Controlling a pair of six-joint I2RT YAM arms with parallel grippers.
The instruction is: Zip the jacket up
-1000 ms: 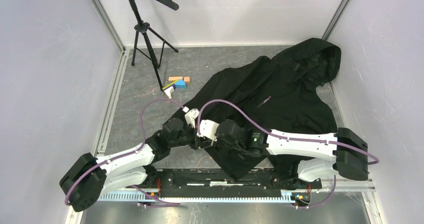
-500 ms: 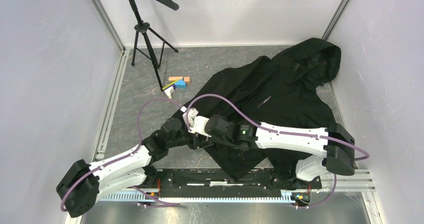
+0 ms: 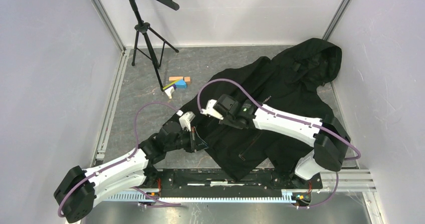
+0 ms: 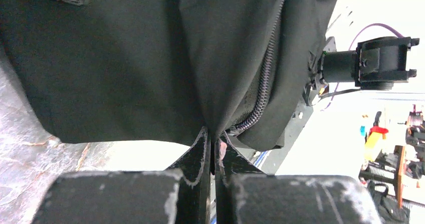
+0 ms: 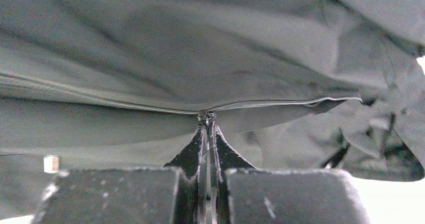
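The left gripper (image 4: 213, 143) is clamping its two black fingers tight on the bottom edge of the large black hooded fabric jacket (image 4: 125, 58), right at the foot of the zip. The cloth is rising taut from the fingertips. A dark coiled row of zip teeth (image 4: 264, 78) is running up and away from that pinch along the jacket's front edge. In the overhead view this gripper (image 3: 199, 143) is sitting at the near left corner of the garment, low over the mottled grey tabletop (image 3: 145, 98).

The right gripper (image 5: 207, 120) is likewise clenched, its fingertips nipping a small metal piece on the thin zip line (image 5: 125, 105). It looks like the slider's pull, though it is too small to tell for certain. From above, the right arm is reaching across the jacket's front, its wrist lying farther from the bases than the left one.

The jacket (image 3: 285, 83) is lying spread diagonally over the right half of the table. Its hood is bunching in the far right corner against the wall, and its hem is reaching the near edge between the arm bases. To its left, apart from it, a few small coloured blocks (image 3: 179, 81) are lying, and a black metal tripod stand (image 3: 145, 38) is standing at the far left.
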